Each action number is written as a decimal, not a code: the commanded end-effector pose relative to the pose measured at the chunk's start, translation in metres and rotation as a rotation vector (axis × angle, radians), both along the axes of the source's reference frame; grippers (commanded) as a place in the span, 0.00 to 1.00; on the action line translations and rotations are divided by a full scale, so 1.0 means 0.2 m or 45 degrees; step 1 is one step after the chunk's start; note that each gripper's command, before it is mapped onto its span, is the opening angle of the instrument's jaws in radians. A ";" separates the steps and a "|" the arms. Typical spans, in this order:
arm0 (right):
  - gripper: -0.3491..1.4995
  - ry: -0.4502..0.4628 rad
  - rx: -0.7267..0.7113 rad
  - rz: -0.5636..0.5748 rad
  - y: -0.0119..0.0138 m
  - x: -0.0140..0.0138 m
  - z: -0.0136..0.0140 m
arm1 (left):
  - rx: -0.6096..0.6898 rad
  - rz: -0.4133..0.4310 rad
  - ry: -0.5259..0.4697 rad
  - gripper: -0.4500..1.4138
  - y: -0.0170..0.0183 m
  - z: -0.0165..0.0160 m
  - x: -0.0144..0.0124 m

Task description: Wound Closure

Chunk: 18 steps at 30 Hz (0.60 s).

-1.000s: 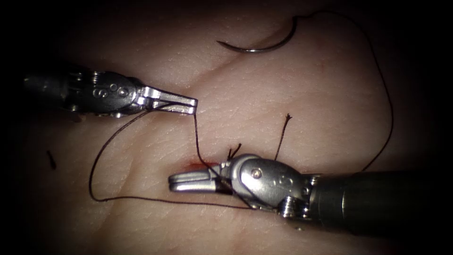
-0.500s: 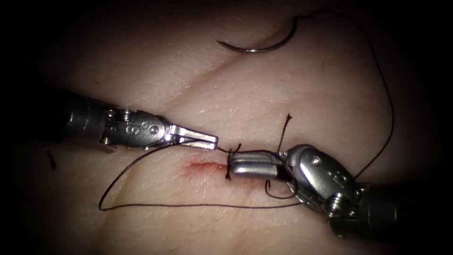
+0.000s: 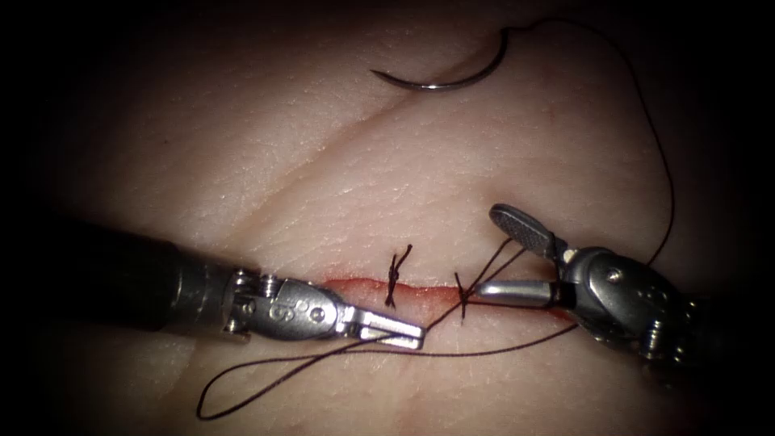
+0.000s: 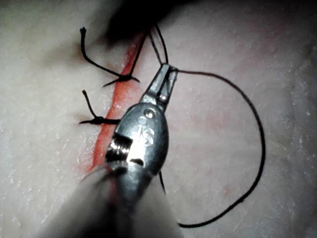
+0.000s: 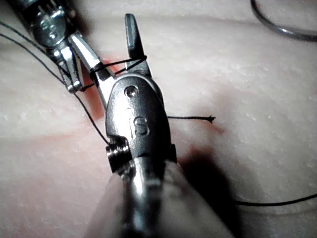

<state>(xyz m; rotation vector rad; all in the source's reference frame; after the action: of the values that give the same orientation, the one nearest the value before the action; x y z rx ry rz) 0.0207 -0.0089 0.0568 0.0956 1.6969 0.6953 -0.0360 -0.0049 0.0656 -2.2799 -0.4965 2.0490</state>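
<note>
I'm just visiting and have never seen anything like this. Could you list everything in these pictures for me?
tissue: one, pale pink, under everything.
cut: one, edged with red fluid, running across the tissue between the tools.
knots: two, dark, across the cut, one mid-cut, one nearer the right tool, short ends sticking up.
needle: one, silvery, curved, lying loose on the tissue far above the cut, not in it, held by no tool.
thread: one, dark, from the needle down the right side to the cut, looping below the left tool.
left tool: one, metal, just below the cut, jaws shut on the thread.
right tool: one, metal, at the cut's right end, jaws open, thread passing between them.
</note>
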 end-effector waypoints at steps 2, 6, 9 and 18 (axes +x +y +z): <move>0.55 -0.066 0.013 -0.008 -0.005 0.004 0.002 | 0.006 0.001 0.008 0.00 -0.002 -0.001 -0.007; 0.55 -0.149 0.084 0.008 -0.009 0.004 0.003 | 0.013 -0.006 0.009 0.00 -0.002 -0.008 -0.011; 0.51 -0.186 0.146 0.025 -0.010 0.005 0.006 | 0.014 -0.004 0.010 0.00 -0.003 -0.011 -0.014; 0.51 -0.240 0.409 0.022 -0.019 0.002 0.024 | 0.002 -0.044 0.053 0.00 0.002 -0.022 -0.020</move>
<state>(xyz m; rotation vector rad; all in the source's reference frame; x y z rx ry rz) 0.0205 -0.0120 0.0612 0.2393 1.3973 0.9657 -0.0396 -0.0040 0.0605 -2.2287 -0.4484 2.0763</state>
